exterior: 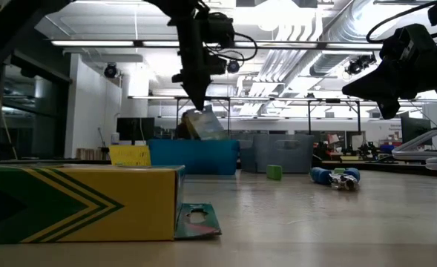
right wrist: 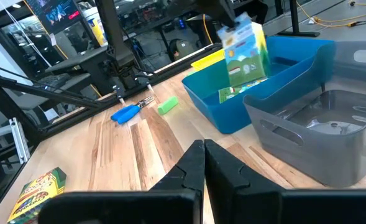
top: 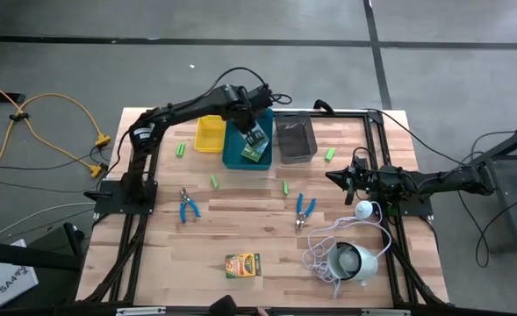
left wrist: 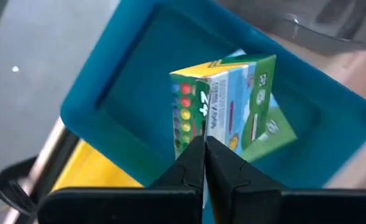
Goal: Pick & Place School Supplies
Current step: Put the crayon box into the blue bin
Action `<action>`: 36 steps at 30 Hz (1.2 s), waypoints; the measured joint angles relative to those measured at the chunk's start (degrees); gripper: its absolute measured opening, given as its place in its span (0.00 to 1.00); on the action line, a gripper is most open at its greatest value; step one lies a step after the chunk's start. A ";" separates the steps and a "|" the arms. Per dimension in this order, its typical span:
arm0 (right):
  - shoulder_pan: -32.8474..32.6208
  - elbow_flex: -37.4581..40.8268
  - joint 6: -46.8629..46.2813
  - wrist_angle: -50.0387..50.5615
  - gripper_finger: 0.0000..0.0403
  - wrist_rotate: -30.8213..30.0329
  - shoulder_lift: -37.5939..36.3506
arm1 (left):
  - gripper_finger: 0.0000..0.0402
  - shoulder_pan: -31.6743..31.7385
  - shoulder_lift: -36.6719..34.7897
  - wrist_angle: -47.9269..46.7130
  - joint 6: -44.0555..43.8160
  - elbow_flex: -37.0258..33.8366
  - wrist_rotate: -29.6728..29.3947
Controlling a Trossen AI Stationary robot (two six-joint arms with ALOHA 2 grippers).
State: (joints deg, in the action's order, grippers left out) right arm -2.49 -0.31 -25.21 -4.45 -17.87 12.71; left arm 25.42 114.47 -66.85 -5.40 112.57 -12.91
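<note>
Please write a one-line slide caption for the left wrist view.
Left gripper, shut on a crayon box, holds it over the blue bin.

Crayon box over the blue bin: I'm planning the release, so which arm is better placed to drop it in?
Left. The left gripper is shut on the crayon box, holding it over the blue bin. The right gripper is shut, holds nothing and sits at the table's right side, beyond the grey bin.
</note>
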 joint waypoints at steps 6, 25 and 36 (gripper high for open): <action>-0.01 -0.01 0.00 0.00 0.01 0.02 0.00 | 0.00 0.86 1.44 3.11 1.61 0.00 -1.46; -0.01 0.01 0.00 0.00 0.01 0.02 0.00 | 0.01 1.25 4.53 5.01 8.30 -0.28 -3.95; -0.01 0.01 -0.02 0.00 0.01 0.02 0.00 | 0.27 0.62 4.51 5.24 13.12 -0.28 -8.33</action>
State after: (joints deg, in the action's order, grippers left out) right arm -2.50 -0.30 -25.23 -4.45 -17.85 12.71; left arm 26.04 118.98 -61.61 7.72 112.29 -21.24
